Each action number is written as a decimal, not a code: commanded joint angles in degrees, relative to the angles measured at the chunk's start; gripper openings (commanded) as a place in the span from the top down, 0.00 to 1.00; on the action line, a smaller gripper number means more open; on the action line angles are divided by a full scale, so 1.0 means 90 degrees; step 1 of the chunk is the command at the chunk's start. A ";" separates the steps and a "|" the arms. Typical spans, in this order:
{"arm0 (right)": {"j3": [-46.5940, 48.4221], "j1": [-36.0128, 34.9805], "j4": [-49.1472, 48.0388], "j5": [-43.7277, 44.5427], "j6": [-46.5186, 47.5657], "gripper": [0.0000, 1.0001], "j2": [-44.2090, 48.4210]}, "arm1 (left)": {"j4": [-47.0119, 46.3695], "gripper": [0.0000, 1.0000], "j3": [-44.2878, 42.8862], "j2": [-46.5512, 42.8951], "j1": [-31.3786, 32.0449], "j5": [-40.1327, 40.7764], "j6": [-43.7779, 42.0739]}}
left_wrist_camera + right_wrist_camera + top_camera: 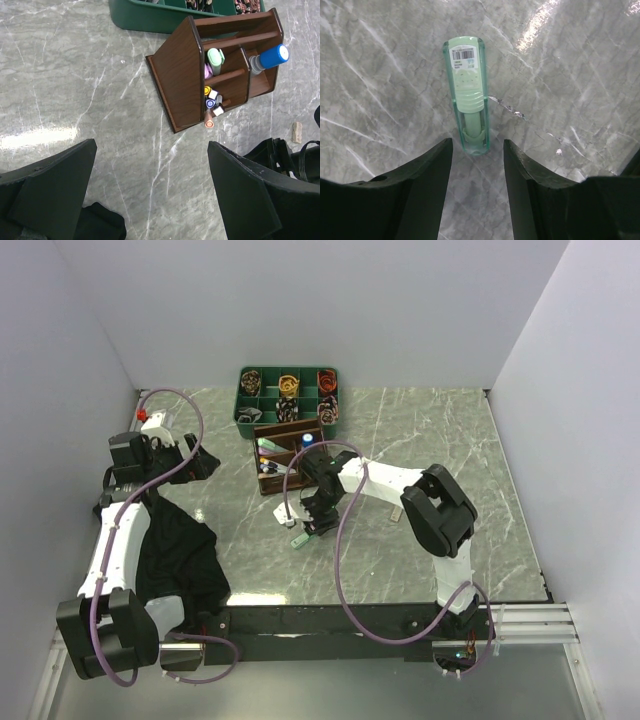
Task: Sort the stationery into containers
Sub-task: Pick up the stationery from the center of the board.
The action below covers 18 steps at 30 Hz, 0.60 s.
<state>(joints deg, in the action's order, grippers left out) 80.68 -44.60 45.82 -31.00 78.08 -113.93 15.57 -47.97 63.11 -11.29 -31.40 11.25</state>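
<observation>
A mint-green clip in a clear case (468, 95) lies flat on the marble table; in the top view it (299, 539) lies in front of the organiser. My right gripper (476, 145) is open, its fingertips just either side of the clip's near end, not touching it. The dark brown organiser (290, 455) stands mid-table; the left wrist view shows its side wall (175, 75), several pens inside (212, 100), a mint-green item (215, 59) and a blue-capped cylinder (270, 56). My left gripper (152, 145) is open and empty, well left of the organiser (200, 462).
A green compartment tray (244, 398) with coiled items stands behind the organiser. A black cloth (180, 550) lies by the left arm. A small beige piece (297, 131) lies on the table near the right arm. White walls close in the table.
</observation>
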 commanded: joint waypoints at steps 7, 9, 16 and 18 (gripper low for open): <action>-0.0176 -0.0191 -0.0443 0.0066 -0.0297 0.56 0.0041 | -0.0295 0.01 -0.0130 -0.0040 -0.0054 0.0012 0.0000; -0.0322 -0.0249 -0.0511 0.0066 -0.0384 0.56 0.0090 | -0.0334 0.00 -0.0091 -0.0059 -0.0054 -0.0007 0.0001; -0.0654 -0.0377 -0.0580 0.0212 -0.0794 0.75 0.0276 | -0.0363 0.01 -0.0013 -0.0147 -0.0064 -0.0037 0.0030; -0.0693 -0.0377 -0.0852 0.0213 -0.1554 0.82 0.0489 | -0.0412 0.01 -0.0012 -0.0186 -0.0054 -0.0017 0.0069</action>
<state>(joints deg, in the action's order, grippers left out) 76.38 -47.00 40.03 -29.69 72.60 -112.49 14.41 -47.97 63.20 -11.57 -31.42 11.49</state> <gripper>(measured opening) 0.326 0.995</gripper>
